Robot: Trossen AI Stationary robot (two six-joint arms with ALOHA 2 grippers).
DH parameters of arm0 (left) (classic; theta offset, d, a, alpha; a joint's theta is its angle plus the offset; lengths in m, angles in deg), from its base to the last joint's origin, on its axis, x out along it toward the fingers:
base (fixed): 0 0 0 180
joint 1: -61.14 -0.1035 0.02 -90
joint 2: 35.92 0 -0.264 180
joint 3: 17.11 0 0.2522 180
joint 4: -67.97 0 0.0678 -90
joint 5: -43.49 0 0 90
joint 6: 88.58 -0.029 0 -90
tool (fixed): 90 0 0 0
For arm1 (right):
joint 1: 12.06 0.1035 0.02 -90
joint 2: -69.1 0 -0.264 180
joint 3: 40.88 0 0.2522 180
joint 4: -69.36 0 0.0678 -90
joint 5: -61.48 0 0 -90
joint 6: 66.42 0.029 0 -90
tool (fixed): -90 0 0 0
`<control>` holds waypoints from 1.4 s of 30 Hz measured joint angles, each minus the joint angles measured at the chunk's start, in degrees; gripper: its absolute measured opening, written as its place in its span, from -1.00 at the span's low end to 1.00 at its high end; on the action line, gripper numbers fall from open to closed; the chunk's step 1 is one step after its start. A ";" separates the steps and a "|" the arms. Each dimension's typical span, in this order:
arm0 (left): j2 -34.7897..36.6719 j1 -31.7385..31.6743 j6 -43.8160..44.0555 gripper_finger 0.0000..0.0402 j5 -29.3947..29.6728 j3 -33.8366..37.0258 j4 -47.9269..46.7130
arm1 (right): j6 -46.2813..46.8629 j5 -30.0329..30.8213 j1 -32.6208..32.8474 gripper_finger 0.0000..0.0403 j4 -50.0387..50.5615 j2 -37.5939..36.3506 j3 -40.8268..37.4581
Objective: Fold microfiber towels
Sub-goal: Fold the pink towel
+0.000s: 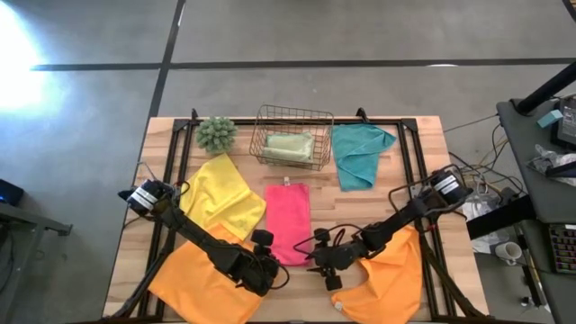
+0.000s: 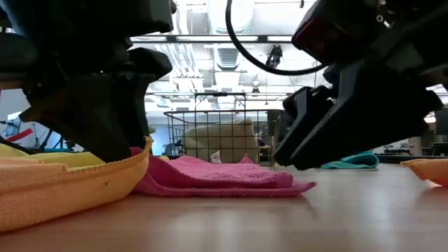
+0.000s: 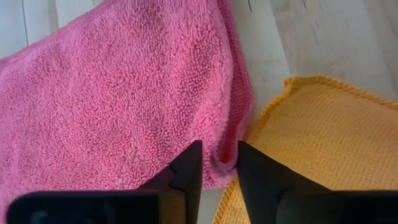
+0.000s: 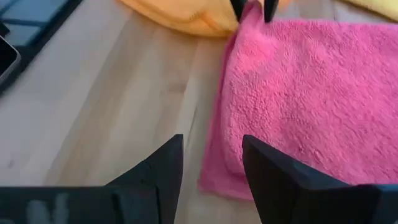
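A copper-coloured wire basket (image 1: 292,135) is sitting at the far middle of the wooden bench (image 1: 423,153), holding a folded sage green microfiber towel (image 1: 289,147); a fuzzy green plant ball (image 1: 217,133) is resting to its left and a crumpled teal towel (image 1: 360,153) to its right; a yellow square towel (image 1: 222,196) is lying beside the pink one, and two orange towels (image 1: 200,274) (image 1: 391,270) are spreading under the arms at the near corners. The folded pink rectangular towel (image 1: 288,221) is lying mid-bench, its long axis running from near edge to far; the left gripper (image 3: 219,163) is closing on its near left corner; the right gripper (image 4: 211,165) is hanging released over its near right corner.
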 joint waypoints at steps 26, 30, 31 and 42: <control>0.01 -1.95 3.12 -0.97 -0.75 -1.11 1.04 | -3.85 -3.55 -4.06 -0.23 3.98 0.98 0.00; 0.02 -1.95 3.10 -0.97 -0.81 -1.09 2.24 | -3.43 -3.71 -4.70 -0.24 5.32 0.93 0.07; 0.02 -1.95 3.10 -0.97 -0.81 -1.09 2.20 | -3.15 -3.85 -4.79 -0.26 5.68 0.90 0.11; 0.12 -2.52 3.32 -0.97 -0.83 -1.30 1.36 | 0.41 -4.18 -4.83 -0.92 7.33 0.80 0.15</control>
